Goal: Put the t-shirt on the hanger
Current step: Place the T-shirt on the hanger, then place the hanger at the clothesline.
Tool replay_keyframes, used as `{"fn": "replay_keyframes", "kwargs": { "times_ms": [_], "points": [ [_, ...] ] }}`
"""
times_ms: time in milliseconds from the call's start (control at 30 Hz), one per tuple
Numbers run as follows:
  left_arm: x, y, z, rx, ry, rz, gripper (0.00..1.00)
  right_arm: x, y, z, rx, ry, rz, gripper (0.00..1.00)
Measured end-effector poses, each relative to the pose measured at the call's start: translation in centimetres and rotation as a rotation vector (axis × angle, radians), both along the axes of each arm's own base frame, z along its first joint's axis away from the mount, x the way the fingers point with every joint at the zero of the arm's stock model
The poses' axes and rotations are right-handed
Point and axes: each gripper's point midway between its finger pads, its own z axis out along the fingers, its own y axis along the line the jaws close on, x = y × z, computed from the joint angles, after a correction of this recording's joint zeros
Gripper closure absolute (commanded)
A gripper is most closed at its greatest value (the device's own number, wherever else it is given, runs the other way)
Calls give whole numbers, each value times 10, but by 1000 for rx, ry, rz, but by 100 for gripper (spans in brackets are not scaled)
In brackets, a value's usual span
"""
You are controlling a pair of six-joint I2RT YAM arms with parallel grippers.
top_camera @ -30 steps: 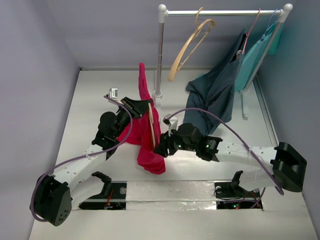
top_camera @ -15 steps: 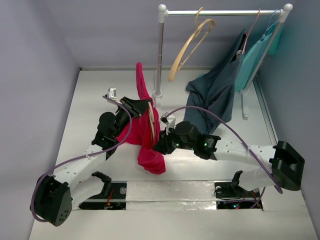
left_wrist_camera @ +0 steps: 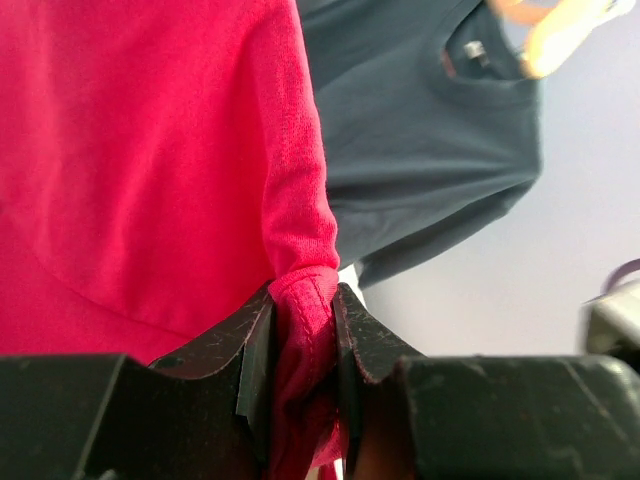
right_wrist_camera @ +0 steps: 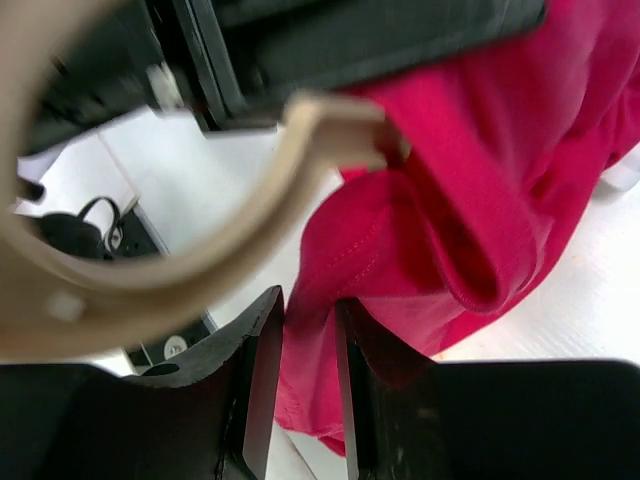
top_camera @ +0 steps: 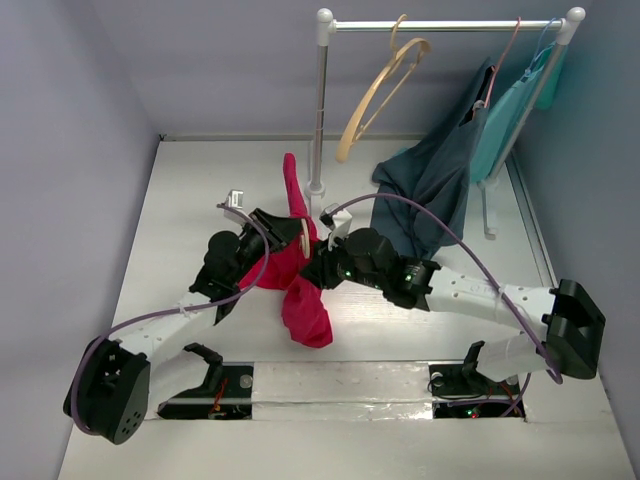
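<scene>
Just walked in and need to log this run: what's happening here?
Both arms are working a red t-shirt over the table. The left hand is clamped on a fold of it, and the right hand is still partly open with cloth between its fingers. A tan wooden hanger sits against the shirt near both hands, only partly visible, so how far it is in can't be told.

1. A white clothes rack (top_camera: 320,100) stood at the table's (top_camera: 200,190) far edge.
2. A spare wooden hanger (top_camera: 380,95) hung on its rail.
3. A navy garment (top_camera: 430,190) and a teal garment (top_camera: 505,125) hung near the far right corner.
</scene>
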Motion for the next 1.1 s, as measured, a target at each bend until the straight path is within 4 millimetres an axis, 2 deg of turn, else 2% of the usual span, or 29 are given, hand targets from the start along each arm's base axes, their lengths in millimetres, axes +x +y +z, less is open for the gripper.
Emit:
{"fn": "replay_keyframes", "kwargs": {
  "times_ms": [100, 200, 300, 333, 433, 533, 700, 867, 967, 1100],
  "points": [
    [-2, 0, -11, 4, 33, -6, 100, 5, 0, 6, 7, -16, -19, 67],
    [-1, 1, -10, -7, 40, -3, 100, 11, 3, 12, 11, -31, -32, 67],
    [0, 3, -10, -15, 45, 3, 100, 15, 6, 11, 2, -33, -47, 53],
    [1, 4, -11, -14, 48, 6, 100, 16, 6, 9, -3, -32, -49, 45],
    [1, 5, -13, -18, 58, 3, 100, 17, 3, 2, -28, -21, -58, 34],
    [2, 4, -18, -18, 77, -8, 100, 16, -1, 1, -38, -18, -63, 28],
    [3, 4, -25, -15, 102, -18, 100, 11, -13, 13, -32, -21, -76, 23],
    [4, 5, -27, -15, 106, -15, 100, 5, -20, 22, -23, -24, -80, 22],
    [5, 7, -27, -15, 107, -11, 100, -4, -20, 12, -70, -21, -84, 22],
    [6, 8, -27, -14, 109, -7, 100, -17, -13, -14, -179, -20, -86, 23]
  ]
}}
